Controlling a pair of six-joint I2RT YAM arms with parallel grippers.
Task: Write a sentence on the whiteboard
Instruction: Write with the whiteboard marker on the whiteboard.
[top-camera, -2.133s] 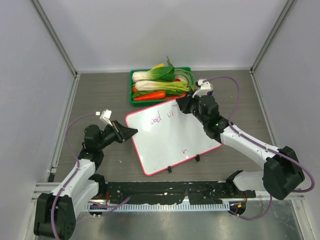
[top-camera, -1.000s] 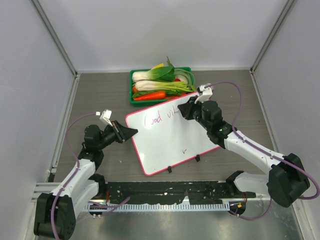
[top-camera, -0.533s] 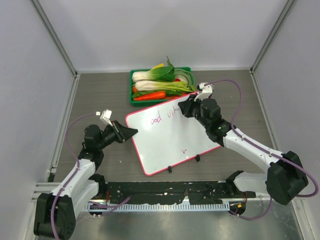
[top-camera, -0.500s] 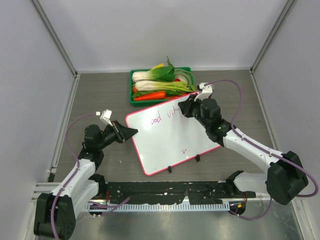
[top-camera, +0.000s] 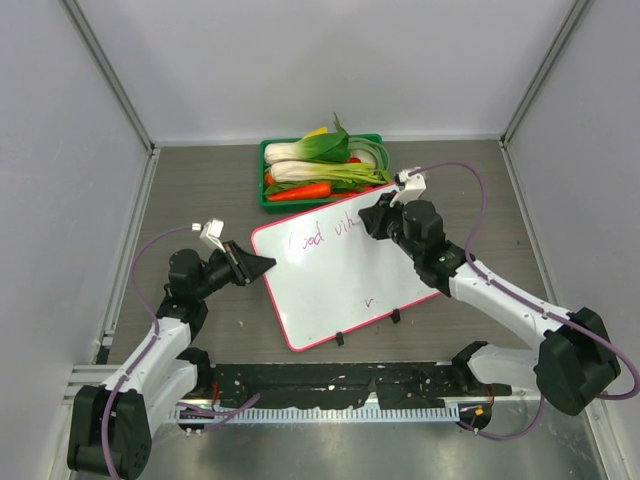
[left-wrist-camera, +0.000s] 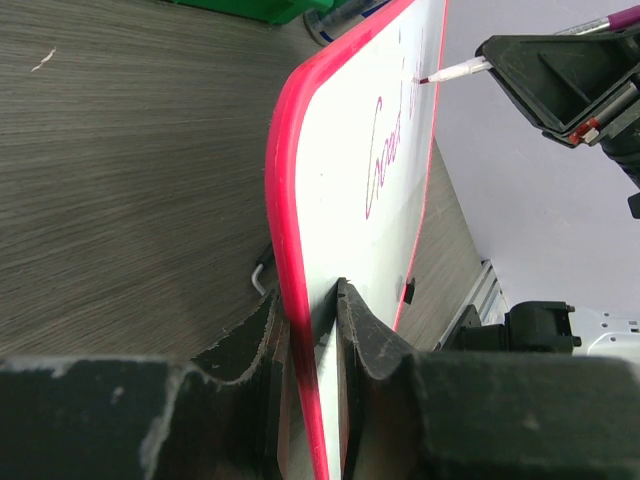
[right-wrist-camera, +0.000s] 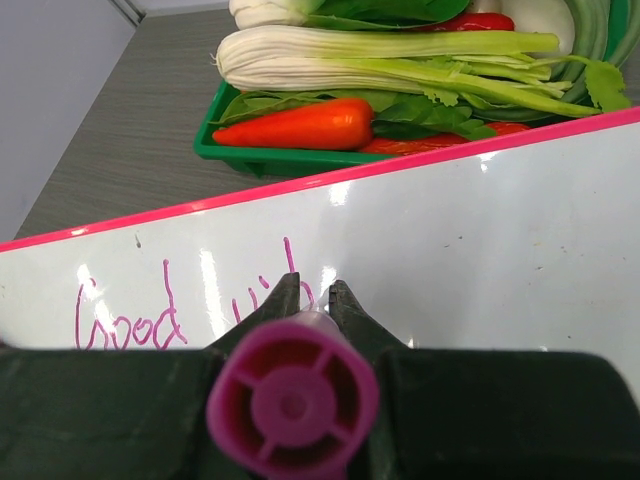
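Whiteboard (top-camera: 340, 285): big glossy white rectangle with a thin pink-red frame and rounded corners. Lies skewed on the bench (top-camera: 200, 190) between the two arms, far edge just beside the tray.
Clips (top-camera: 340, 338): two small black ones on the board's near edge.
Sentence (top-camera: 325, 232): thin magenta-purple cursive in a single line along the far edge of the board. "Good" reads clearly, then the start of a second word, "vi" plus a stroke or two. The last strokes are partly hidden behind the right gripper in the right wrist view.
Tick mark (top-camera: 370, 299): tiny lone purple mark in the lower middle of the board, well apart from the writing.
Left gripper (left-wrist-camera: 312, 300): pinching the board's left edge, one finger on each face of the pink frame.
Right gripper (right-wrist-camera: 308, 290): clamped on the marker, over the far right part of the board.
Marker (left-wrist-camera: 455, 71): white barrel with a magenta end cap facing the right wrist camera. Tip is at the board face by the last stroke.
Tray (top-camera: 266, 190): green, beyond the board.
Vegetables (right-wrist-camera: 300, 122): orange carrot, pale-stalked leafy greens and other pieces, piled in the tray.
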